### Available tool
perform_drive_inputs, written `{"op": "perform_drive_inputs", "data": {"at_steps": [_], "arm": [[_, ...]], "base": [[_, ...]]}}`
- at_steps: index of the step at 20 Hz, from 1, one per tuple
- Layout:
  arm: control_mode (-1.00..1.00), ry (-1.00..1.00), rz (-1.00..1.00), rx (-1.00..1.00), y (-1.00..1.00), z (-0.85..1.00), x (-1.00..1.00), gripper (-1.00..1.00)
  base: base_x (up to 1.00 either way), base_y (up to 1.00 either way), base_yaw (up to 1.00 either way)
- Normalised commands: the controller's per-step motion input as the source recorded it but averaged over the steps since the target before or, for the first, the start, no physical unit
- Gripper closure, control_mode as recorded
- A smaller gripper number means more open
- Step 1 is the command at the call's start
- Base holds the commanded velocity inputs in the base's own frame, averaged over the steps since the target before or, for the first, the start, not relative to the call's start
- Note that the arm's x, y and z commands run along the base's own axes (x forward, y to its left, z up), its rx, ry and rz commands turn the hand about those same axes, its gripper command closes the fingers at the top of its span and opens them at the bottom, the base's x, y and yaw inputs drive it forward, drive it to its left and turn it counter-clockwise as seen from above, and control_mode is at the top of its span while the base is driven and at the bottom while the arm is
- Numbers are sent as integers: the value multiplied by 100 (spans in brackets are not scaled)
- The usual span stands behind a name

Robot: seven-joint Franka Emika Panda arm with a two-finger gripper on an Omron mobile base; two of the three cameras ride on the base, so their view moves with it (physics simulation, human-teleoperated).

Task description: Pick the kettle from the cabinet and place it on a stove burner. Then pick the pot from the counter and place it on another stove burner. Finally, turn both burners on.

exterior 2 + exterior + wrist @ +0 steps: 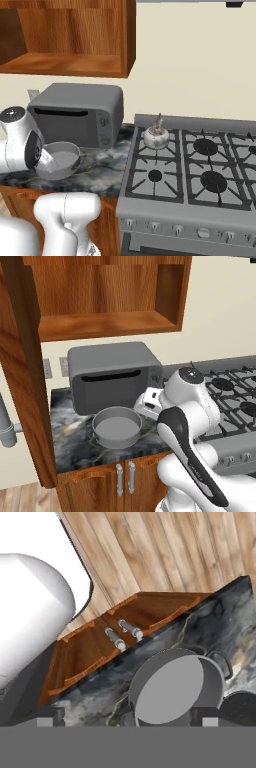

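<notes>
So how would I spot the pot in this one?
Find the boxy grey microwave on the dark marbled counter left of the stove. The pot sits just in front of it: wide, shallow, matte grey, open-topped, unlike the small rounded kettle on a back burner.

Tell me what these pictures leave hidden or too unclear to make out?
- Gripper: hand view, its fingertips sit at the picture's bottom edge, so only the tips show.
- Pot: right base view, its near left side is behind the white arm.
- Kettle: right base view, too small to tell which way the spout points.
- Stove: left base view, its right part is cut by the edge.
</notes>
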Motion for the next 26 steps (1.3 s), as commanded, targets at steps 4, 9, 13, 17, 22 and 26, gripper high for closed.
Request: {"op": "perform_drive_inputs", "data": {"at_steps": [4, 9, 13, 17, 22, 26], "arm": [[-100, 0, -2, -2, 10, -26, 28, -100], [-100, 2, -2, -2, 8, -31, 26, -100], [-100, 5, -2, -2, 8, -34, 25, -100], [-100, 4, -2, -2, 9, -34, 23, -100], [-100, 3, -1, -2, 8, -34, 24, -100], [-100, 3, -2, -2, 5, -32, 24, -100]], "base": [[0, 0, 0], [0, 0, 0], [0, 0, 0], [0, 0, 0], [0, 0, 0], [0, 0, 0]]}}
